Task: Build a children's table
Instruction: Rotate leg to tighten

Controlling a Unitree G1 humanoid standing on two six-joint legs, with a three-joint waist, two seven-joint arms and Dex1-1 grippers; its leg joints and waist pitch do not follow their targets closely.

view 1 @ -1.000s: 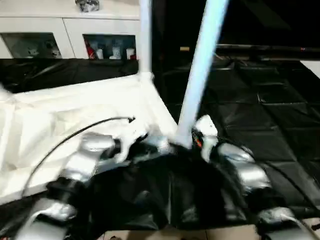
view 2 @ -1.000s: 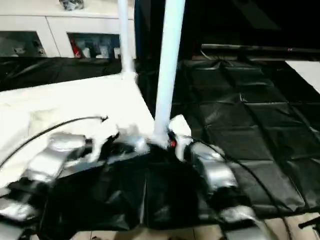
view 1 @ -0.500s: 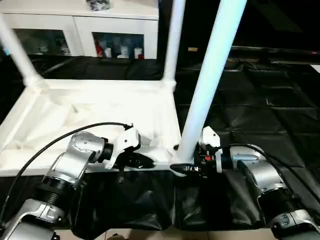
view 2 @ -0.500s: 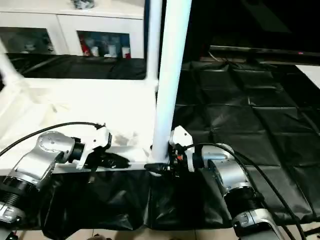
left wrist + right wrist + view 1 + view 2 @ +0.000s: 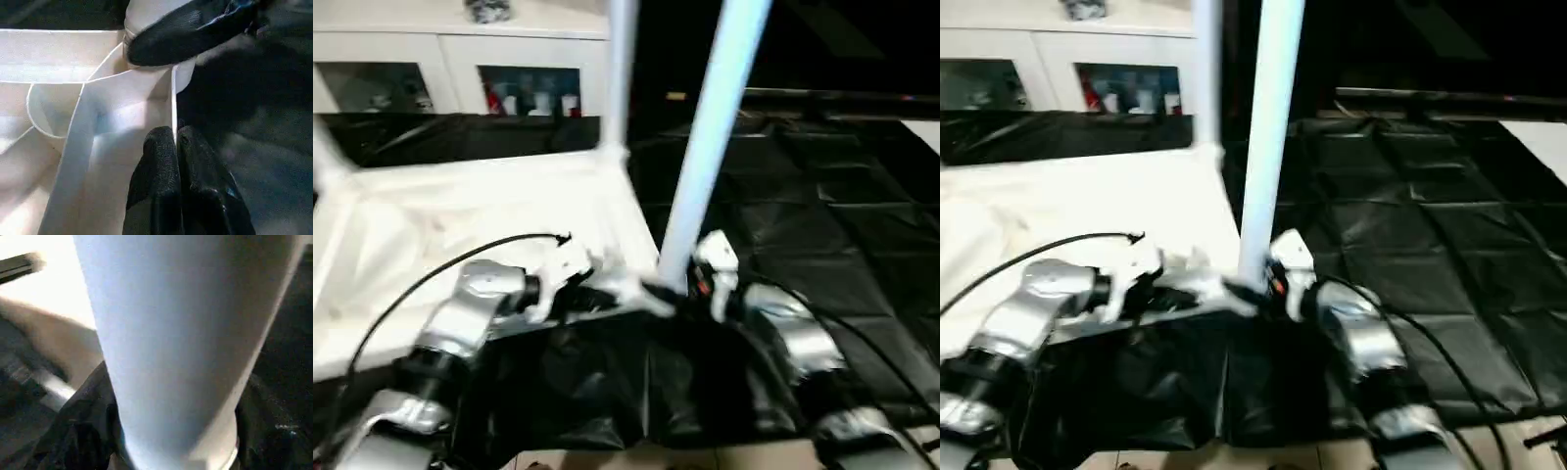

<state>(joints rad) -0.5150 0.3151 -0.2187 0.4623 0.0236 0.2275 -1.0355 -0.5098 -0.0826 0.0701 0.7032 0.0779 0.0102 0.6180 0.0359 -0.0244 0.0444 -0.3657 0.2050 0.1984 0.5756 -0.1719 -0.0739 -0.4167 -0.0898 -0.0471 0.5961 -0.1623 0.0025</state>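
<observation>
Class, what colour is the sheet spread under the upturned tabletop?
Black sheet, under the white tabletop; clearest in the right eye view.

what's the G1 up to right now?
It is putting together a white children's table on a black sheet. The tabletop lies upside down with legs standing in its corners. The right gripper is at the base of the near leg, its fingers around the foot of that leg in the near right corner socket. The left gripper is shut on the tabletop's near edge rib right beside that corner, apparently steadying it.
</observation>
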